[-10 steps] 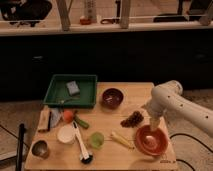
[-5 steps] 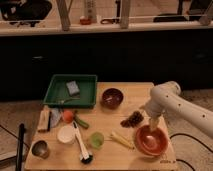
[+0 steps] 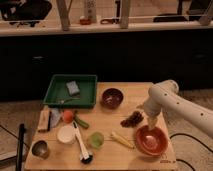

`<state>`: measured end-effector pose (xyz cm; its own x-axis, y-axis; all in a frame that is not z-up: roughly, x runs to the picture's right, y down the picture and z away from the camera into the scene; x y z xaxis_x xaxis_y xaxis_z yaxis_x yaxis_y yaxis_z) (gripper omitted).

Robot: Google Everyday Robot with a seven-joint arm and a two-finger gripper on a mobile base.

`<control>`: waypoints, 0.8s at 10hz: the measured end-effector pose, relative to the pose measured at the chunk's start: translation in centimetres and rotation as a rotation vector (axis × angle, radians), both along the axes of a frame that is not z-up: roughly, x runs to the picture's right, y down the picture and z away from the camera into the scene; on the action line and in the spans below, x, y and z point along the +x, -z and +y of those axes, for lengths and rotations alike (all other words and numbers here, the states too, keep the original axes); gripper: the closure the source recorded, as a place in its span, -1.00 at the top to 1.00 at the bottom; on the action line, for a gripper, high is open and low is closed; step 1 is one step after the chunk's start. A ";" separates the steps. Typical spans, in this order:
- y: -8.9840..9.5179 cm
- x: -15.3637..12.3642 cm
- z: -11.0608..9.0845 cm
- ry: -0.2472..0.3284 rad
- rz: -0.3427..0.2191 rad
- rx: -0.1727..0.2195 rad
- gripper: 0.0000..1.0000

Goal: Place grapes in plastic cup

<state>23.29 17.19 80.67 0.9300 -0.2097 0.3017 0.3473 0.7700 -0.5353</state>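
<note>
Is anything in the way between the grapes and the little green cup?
The thin yellow stick lies just beside the straight line from the dark purple grape bunch to the light green plastic cup. The gripper hangs close beside the grapes, nothing between them.

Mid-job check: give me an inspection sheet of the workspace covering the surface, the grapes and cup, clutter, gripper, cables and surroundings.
Surface: wooden table, crowded.
Job's things: grapes lie on the table, not in the plastic cup, which stands apart to their left, nearer the front edge.
Clutter: green tray holding a grey sponge; dark bowl; red bowl; white bowl; metal cup; yellow stick; brush.
Gripper: gripper points down just right of the grapes, over the red bowl's far rim.
Cables: nothing seen on the table.
Surroundings: dark cabinets behind, counter above them.
</note>
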 end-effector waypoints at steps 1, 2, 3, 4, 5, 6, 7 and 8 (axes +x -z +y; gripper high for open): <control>0.1 -0.1 -0.1 0.014 -0.016 0.001 0.60; 0.1 -0.5 -0.3 0.030 -0.033 0.001 0.60; 0.0 -0.8 -0.5 0.044 -0.047 0.001 0.60; -0.1 -1.5 -0.9 0.064 -0.067 0.005 0.60; -0.1 -1.8 -1.2 0.077 -0.078 0.008 0.60; -0.1 -2.1 -1.5 0.089 -0.089 0.013 0.60; -0.1 -2.5 -1.7 0.102 -0.101 0.016 0.60; -0.2 -3.0 -2.1 0.117 -0.115 0.024 0.60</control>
